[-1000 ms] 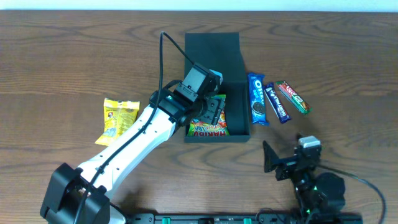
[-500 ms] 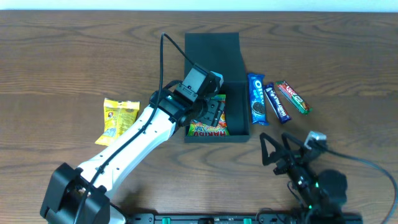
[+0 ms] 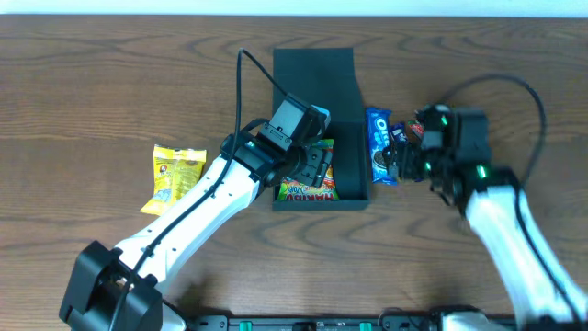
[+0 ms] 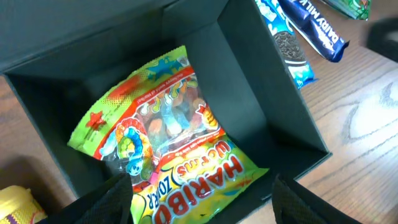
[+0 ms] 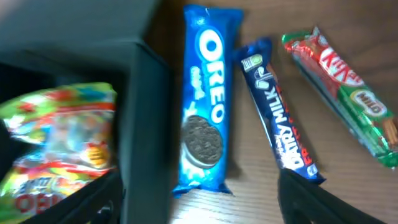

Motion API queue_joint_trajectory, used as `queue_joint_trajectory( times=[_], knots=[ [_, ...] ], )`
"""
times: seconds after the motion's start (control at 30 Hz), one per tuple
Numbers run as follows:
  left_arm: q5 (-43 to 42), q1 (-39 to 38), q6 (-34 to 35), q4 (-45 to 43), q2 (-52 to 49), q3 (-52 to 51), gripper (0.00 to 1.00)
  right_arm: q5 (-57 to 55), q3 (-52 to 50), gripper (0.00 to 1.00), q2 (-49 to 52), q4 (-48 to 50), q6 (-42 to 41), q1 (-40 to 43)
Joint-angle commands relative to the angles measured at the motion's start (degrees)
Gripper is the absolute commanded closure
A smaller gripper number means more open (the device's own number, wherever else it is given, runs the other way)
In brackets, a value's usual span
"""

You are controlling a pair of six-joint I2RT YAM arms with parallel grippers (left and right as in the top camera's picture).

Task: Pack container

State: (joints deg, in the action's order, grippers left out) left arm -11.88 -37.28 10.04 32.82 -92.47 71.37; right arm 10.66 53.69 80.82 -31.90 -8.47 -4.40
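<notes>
The dark teal container stands open at the table's middle, its flap lid lying back. A Haribo packet lies inside it and also shows in the left wrist view. My left gripper is open well above the packet, over the box. My right gripper is open and empty, hovering over the Oreo pack and the Dairy Milk bar, right of the box wall. A KitKat bar lies farther right.
A yellow snack packet lies on the wood table left of the box, beside my left arm. The Oreo pack lies close along the box's right wall. My right arm hides most of the bars in the overhead view.
My right arm has swung from the table's front edge up to the snack bars beside the box. The left arm and the Haribo packet have not moved.
</notes>
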Motion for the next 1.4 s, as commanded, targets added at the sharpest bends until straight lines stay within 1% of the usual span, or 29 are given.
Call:
queue_joint_trajectory(
  times=[0.0,0.1,0.3,0.47,0.63,0.7,0.83,0.87,0.93,1.0,1.07,1.23,1.37],
  knots=[
    [-0.22,0.13,-1.25,0.0,0.81,0.79,0.27,-1.42,5.51,0.25,7.63,-2.16,3.89,-0.24],
    [-0.22,0.13,-1.25,0.11,0.81,0.79,0.27,-1.44,6.62,0.26,11.96,-2.05,4.15,-1.38],
    [-0.24,0.13,-1.25,0.15,0.81,0.79,0.27,-2.75,6.62,0.23,16.76,-0.63,4.28,-3.15],
    [-0.22,0.13,-1.25,0.13,0.81,0.79,0.27,-2.8,6.62,0.24,20.41,0.83,4.28,-4.68],
    [-0.22,0.13,-1.25,0.15,0.81,0.79,0.27,-5.92,6.62,0.26,23.19,3.28,4.26,-6.62],
    [-0.22,0.13,-1.25,0.15,0.81,0.79,0.27,-7.41,6.62,0.32,23.87,3.65,4.24,-7.23],
    [-0.22,0.13,-1.25,0.15,0.81,0.79,0.27,-7.65,6.62,0.51,24.11,3.91,4.22,-7.3],
    [-0.22,0.13,-1.25,0.15,0.81,0.79,0.27,-7.65,6.64,0.58,24.09,3.91,4.15,-7.3],
    [-0.22,0.13,-1.25,0.15,0.81,0.79,0.27,-7.65,7.02,0.61,24.06,3.39,3.78,-7.23],
    [-0.2,0.15,-1.27,0.15,0.81,0.79,0.27,-7.67,8.72,0.67,24.02,1.22,3.82,-7.23],
    [-0.13,0.24,-1.29,0.13,0.81,0.79,0.27,-7.67,12.5,0.69,23.43,-3.06,3.82,-7.13],
    [-0.22,1.66,-1.25,0.13,1.16,0.79,0.28,-7.63,24.81,0.82,20.48,-14.62,3.82,-7.21],
    [-0.22,2.97,-1.25,0.13,2.6,0.79,0.29,-7.39,31.28,0.83,16.83,-21.11,2.23,-8.61]
  ],
)
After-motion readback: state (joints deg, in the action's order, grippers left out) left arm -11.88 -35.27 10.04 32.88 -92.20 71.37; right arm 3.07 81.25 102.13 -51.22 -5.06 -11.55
